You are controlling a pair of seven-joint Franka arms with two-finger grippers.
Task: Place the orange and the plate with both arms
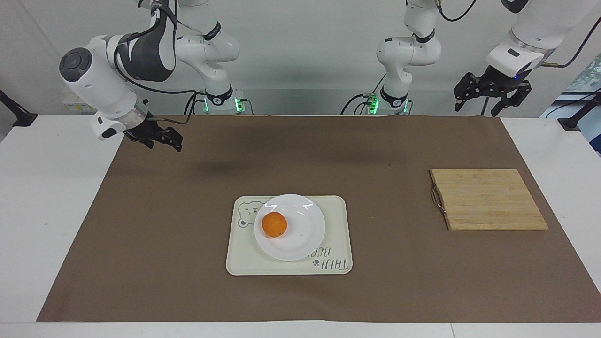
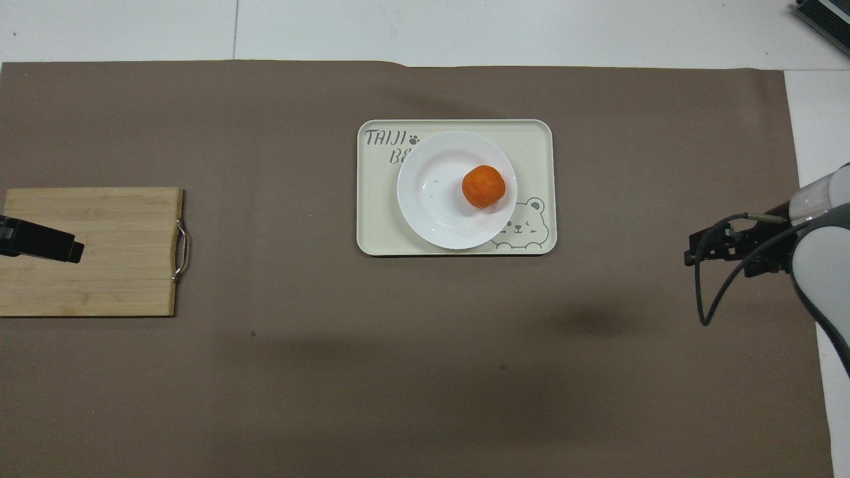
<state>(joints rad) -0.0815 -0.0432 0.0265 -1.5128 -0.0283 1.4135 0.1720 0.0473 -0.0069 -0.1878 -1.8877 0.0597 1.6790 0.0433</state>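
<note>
Sitting on plate [image 1: 300, 234], orange [image 1: 274, 224] round, no long axis.

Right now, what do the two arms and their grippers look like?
Both arms are glossy white with dark grey bands and round grey joint caps. Each ends in a black two-finger gripper of open linkwork: the right gripper, the left gripper. A thin black cable loops beside the right gripper. Green lights glow at both bases.
</note>
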